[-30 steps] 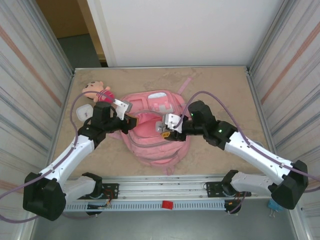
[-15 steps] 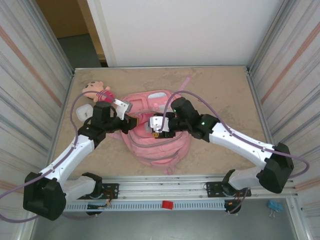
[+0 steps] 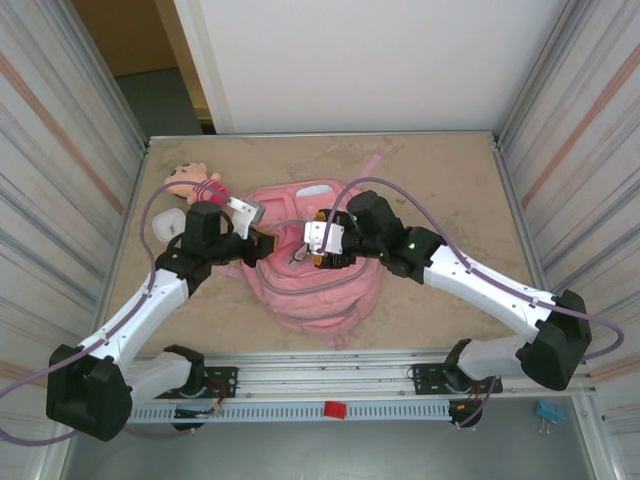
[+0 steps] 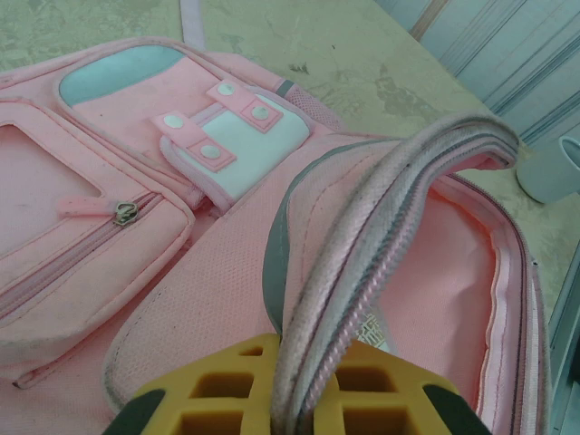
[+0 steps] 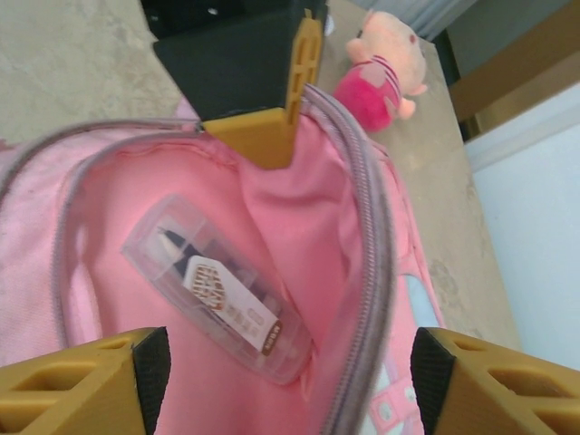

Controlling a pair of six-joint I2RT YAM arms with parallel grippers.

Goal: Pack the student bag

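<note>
The student bag (image 3: 322, 292) is a large pink backpack lying flat mid-table with its main compartment open. My left gripper (image 3: 262, 243) is shut on the bag's zipper rim (image 4: 381, 227) and holds it lifted; the yellow fingertips (image 4: 227, 390) pinch it. My right gripper (image 3: 318, 246) hovers over the opening, jaws open and nothing between them (image 5: 285, 381). Inside on the pink lining (image 5: 299, 208) lies a clear plastic pencil case (image 5: 217, 290) with pens and a label. The left gripper's yellow finger (image 5: 272, 122) shows at the rim in the right wrist view.
A small pink-and-tan plush doll (image 3: 195, 183) lies at the back left, beside the bag. A white rounded object (image 3: 168, 222) sits left of my left arm. Corrugated walls close both sides, and a metal rail (image 3: 330, 385) runs along the near edge.
My right gripper has moved left over the bag's opening and its jaws have widened. The left gripper has kept its hold on the rim.
</note>
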